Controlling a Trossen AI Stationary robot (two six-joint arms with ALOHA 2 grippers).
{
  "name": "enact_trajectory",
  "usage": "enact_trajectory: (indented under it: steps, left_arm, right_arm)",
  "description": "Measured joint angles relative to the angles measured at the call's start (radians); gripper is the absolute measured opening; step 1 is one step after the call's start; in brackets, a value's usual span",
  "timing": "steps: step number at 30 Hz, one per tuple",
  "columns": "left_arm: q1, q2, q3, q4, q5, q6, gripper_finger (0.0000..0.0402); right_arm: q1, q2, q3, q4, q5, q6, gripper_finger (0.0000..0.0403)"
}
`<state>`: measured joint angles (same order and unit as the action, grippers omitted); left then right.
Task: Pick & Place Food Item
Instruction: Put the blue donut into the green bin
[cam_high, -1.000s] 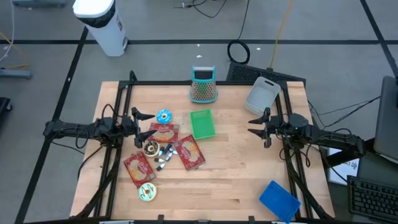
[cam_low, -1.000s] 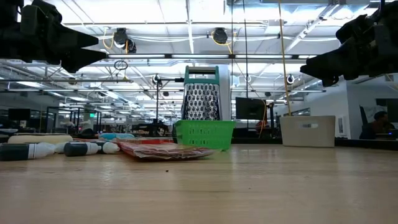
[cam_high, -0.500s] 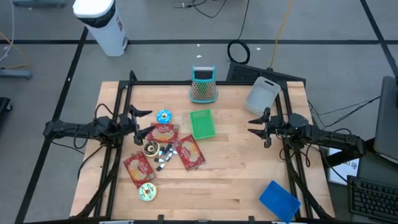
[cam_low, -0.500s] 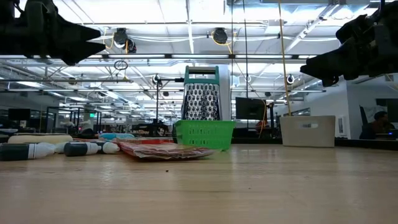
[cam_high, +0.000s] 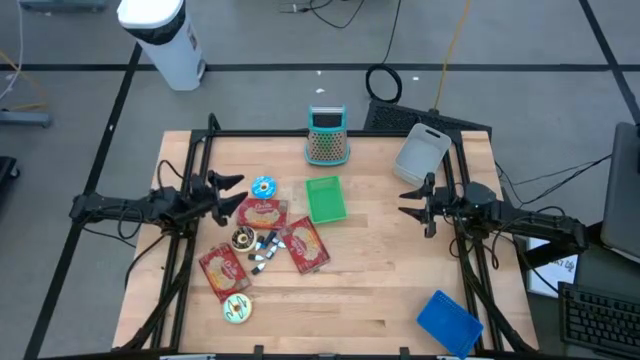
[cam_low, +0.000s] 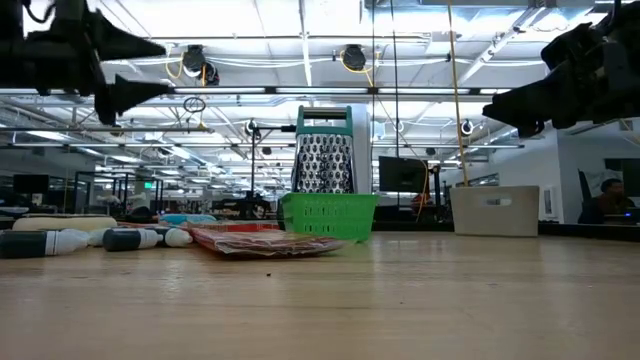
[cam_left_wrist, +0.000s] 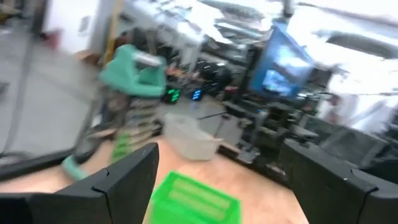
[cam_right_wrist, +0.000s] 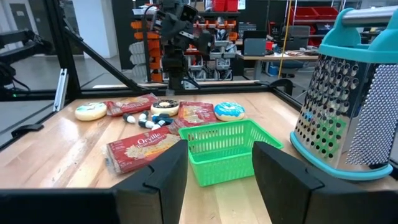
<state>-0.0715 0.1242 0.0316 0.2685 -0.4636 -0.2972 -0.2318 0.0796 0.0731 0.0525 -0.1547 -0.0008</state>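
Note:
Food items lie in a cluster left of the table's middle: three red snack packets (cam_high: 264, 213) (cam_high: 307, 246) (cam_high: 223, 268), a blue-iced donut (cam_high: 263, 186), a pale donut (cam_high: 237, 309) and small bottles (cam_high: 262, 248). A green basket (cam_high: 325, 198) stands right of them. My left gripper (cam_high: 230, 196) hangs open above the table, just left of the blue donut, and touches nothing; its wrist view looks across to the basket (cam_left_wrist: 194, 198). My right gripper (cam_high: 406, 203) hovers open at the table's right, facing the basket (cam_right_wrist: 227, 149) and the packets (cam_right_wrist: 144, 148).
A teal box grater (cam_high: 327, 138) stands at the far edge, with a clear plastic tub (cam_high: 421, 153) to its right. A blue lid (cam_high: 449, 322) lies at the near right corner. Bare wood (cam_high: 380, 270) stretches between the cluster and the right arm.
My left gripper has rolled about its own pointing line while staying in place, so in the low view its two fingers now show apart, one above the other. Nothing on the table has moved.

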Motion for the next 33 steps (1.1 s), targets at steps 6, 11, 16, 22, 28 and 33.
enact_trajectory:
  steps: [6,11,16,22,28,33]
  left_arm:
    - [0.047,0.061,0.086,-0.206,-0.098,-0.070,0.0337]
    - [0.099,0.177,0.211,-0.373,-0.060,-0.167,0.0338]
    - [0.149,0.347,0.265,-0.420,0.010,-0.158,0.0337]
    - [0.245,0.584,0.267,-0.435,0.045,-0.205,0.0337]
    - [0.355,0.741,0.268,-0.429,0.056,-0.278,0.0337]
    - [0.448,0.832,0.268,-0.414,0.078,-0.283,0.0337]
  right_arm:
    - [0.000,0.000,0.000,0.000,0.000,-0.016,0.0171]
    - [0.000,0.001,0.000,0.048,0.015,-0.019,0.0169]
    - [0.000,0.000,0.000,0.134,0.019,0.006,0.0171]
    - [0.000,0.000,0.000,0.173,0.020,0.155,0.0171]
    - [0.000,0.000,0.000,0.184,0.024,0.141,0.0171]
    - [0.000,0.000,0.000,0.190,0.025,0.150,0.0171]
